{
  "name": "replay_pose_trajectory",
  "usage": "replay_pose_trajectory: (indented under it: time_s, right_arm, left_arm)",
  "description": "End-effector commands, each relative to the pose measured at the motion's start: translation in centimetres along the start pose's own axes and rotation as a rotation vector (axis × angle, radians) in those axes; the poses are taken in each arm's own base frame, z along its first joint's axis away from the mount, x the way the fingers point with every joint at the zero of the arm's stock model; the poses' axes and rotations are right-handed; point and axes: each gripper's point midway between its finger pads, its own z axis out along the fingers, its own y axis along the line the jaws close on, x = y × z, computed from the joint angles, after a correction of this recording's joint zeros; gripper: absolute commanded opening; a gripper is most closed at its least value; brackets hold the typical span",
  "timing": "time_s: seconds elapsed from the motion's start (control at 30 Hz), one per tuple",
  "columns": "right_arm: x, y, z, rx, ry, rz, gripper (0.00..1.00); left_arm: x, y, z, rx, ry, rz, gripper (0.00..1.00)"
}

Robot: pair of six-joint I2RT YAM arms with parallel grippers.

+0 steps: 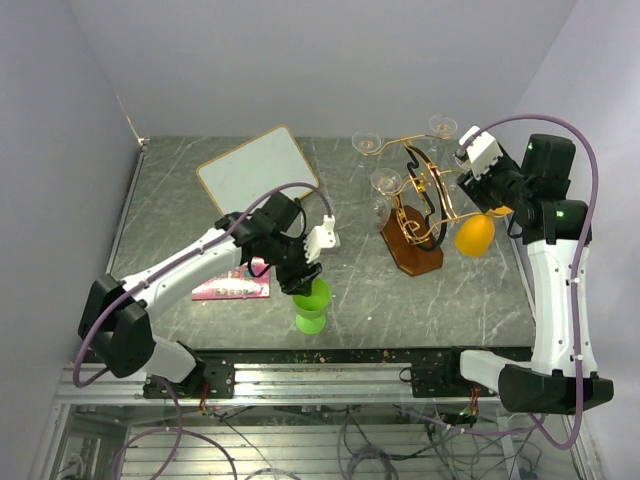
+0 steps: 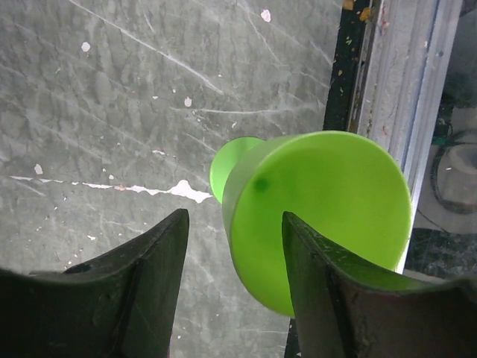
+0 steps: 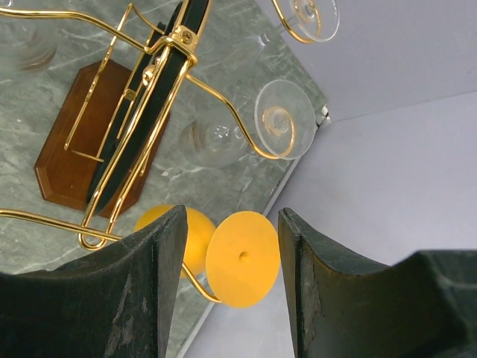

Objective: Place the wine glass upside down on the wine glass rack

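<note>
Green wine glass point(image 1: 312, 303) at the near edge of the table point(image 1: 480, 290), well apart from the wine glass rack point(image 1: 420, 225), as I watch from the remote station. The left gripper point(image 1: 300, 275) is lowered over it. In the left wrist view one side of the glass's bowl is between the two dark fingers point(image 2: 149, 283). One finger overlaps its side and bare tabletop shows beside the other, so the jaws stand apart and are not clamped. The glass stands upright.

At the far right, the rack's gold wire arms spread from a black arch on a reddish-brown wooden base point(image 3: 74, 142). An orange wine glass point(image 1: 474, 235) hangs from one arm, foot up and bowl down. Its round foot point(image 3: 242, 259) lies between the parted fingers of the right gripper point(image 3: 232, 224), with a gap on at least one side, so nothing is gripped. Clear glasses point(image 1: 385, 182) hang on other arms. A white board point(image 1: 255, 170) lies at the back left, and a pink packet point(image 1: 235, 287) sits beside the left arm.
</note>
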Motion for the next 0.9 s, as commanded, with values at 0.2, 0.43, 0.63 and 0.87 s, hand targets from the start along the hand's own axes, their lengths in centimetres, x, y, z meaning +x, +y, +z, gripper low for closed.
replay_pose_trajectory:
  time_s: [0.2,0.43,0.63,0.87]
  right_arm:
    - [0.7,0.3,0.6,0.004,0.012,0.001,0.52]
    - [0.8,0.4,1.1,-0.009,0.013,0.009,0.52]
    - [0.8,0.5,1.2,-0.012,0.016,0.009,0.52]
    - [1.0,-0.3,1.0,0.017,0.039,0.002,0.52]
  left_arm:
    - [-1.4,0.4,0.6,-0.013,0.055,0.102,0.46]
    - [-1.8,0.0,0.2,-0.005,0.050,0.121,0.36]
    - [-2.1,-0.4,-0.1,0.011,0.041,0.133,0.27]
    - [-2.4,-1.0,-0.8,0.022,0.024,0.158,0.09]
